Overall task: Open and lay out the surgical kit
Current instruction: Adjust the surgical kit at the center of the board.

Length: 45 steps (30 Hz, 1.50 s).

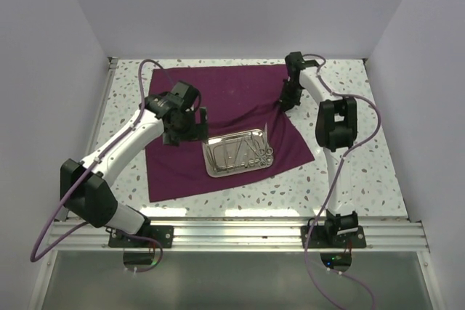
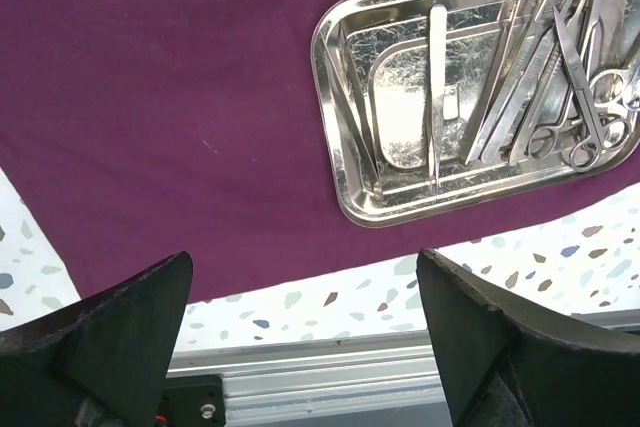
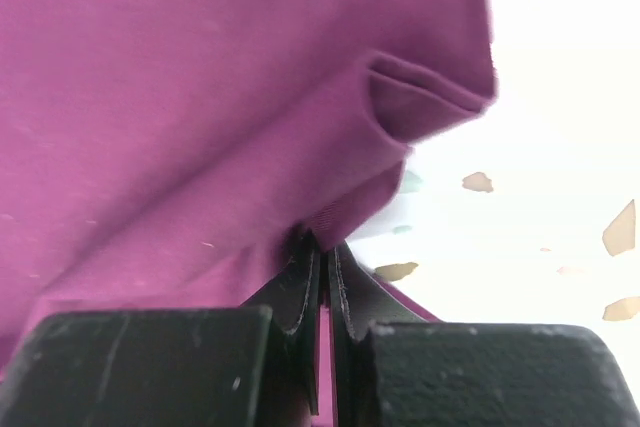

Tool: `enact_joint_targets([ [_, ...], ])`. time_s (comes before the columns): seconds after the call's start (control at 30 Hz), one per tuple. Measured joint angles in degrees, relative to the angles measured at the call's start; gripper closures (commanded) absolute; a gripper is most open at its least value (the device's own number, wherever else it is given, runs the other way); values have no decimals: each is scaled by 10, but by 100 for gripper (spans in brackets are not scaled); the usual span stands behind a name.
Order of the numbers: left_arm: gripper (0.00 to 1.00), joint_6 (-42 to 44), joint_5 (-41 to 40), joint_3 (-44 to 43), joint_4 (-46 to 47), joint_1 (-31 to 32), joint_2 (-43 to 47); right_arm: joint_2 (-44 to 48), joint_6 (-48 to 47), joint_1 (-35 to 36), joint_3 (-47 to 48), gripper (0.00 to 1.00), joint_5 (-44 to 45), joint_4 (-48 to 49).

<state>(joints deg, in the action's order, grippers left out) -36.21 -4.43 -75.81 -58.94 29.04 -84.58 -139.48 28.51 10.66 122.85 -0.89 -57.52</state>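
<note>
1. The cloth wrap lies spread across the middle of the desk. The steel tray sits on its near-right part, with the forceps and tweezers lying inside, ring handles bunched at the tray's right end.
2. Your right claw is pinched tight on the cloth about midway along its right edge. The wrist view shows fabric caught between the fingers, with a small pleat bunched just past them.
3. Your left claw is spread wide and holds nothing. It hovers over the cloth just left of the tray.
4. My read is that the step in hand is flattening that edge. I'd pull it low and outward, away from the tray, so the pleat runs out instead of doubling under. Go gently: the tray rides on the same cloth, so a hard tug could drag it or rattle the tools.
5. For room, there's bare speckled desk past the cloth's right and far-right edges, so you've got space to draw it out. The walls close in on the far side and both flanks, so don't overshoot.
6. The cloth's near edge stops short of the rail. There's open cloth under the left claw if you want to pin it down while the right one pulls.
</note>
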Motion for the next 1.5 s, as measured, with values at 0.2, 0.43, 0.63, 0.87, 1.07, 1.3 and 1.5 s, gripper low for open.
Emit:
enact_joint_targets([
  [0.2,2,14,-7,-10,2,0,-3,99,-6,-7,-171,100,29,39],
  [0.43,3,30,2,-15,18,-8,-41,228,-9,-9,-394,76,33,47],
  [0.63,3,54,10,-34,25,-8,-68,235,-18,-11,-400,3,56,36],
  [0.87,3,58,11,-14,36,-9,-52,261,-15,-9,-387,2,89,11],
  [1.07,5,29,12,96,50,-9,52,399,-9,5,-382,2,83,-15],
  [1.3,8,-20,12,248,55,-9,119,653,16,67,-604,4,-10,20],
  [1.5,9,-38,23,321,73,-9,111,661,41,76,-738,5,-47,47],
])
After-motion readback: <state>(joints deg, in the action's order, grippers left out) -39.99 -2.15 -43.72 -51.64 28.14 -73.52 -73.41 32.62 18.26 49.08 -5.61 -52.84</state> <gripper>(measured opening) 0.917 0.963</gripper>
